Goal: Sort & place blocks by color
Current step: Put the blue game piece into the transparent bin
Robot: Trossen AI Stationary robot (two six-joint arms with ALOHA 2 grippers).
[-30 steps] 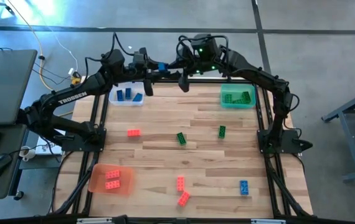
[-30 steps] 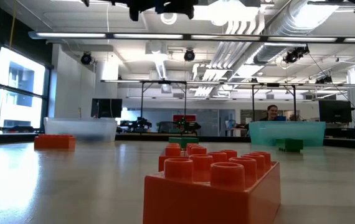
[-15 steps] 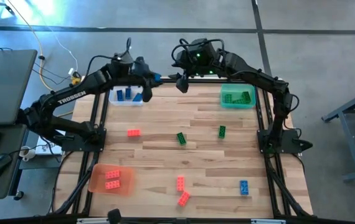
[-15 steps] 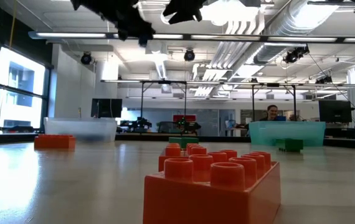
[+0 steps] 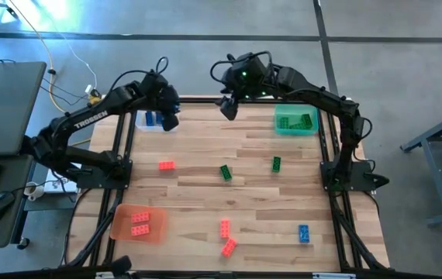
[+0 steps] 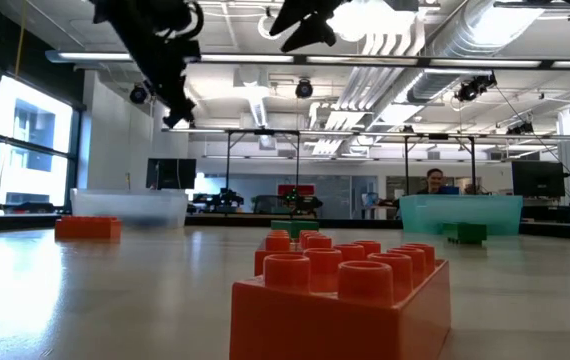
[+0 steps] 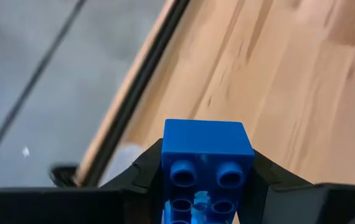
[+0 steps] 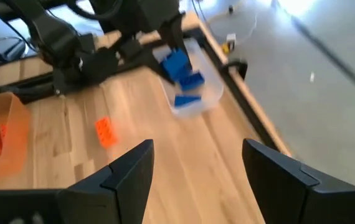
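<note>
- High view: left gripper [image 5: 168,118] hanging over the clear tray [image 5: 145,126] at the table's far left corner; risk of dropping wide onto the table edge.
- Low view: orange brick [image 6: 340,308] looming close, nothing blocking.
- Left wrist view: clamped on a blue brick [image 7: 207,168].
- Right wrist view: right gripper [image 8: 197,171] part open, empty, well apart from the green tray [image 5: 295,122].

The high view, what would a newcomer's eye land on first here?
Probably the left end effector shut on a blue block, poised over the clear tray at the table's far left corner. Next, the green tray at the far right and the orange tray near left, with loose blocks scattered between.
</note>
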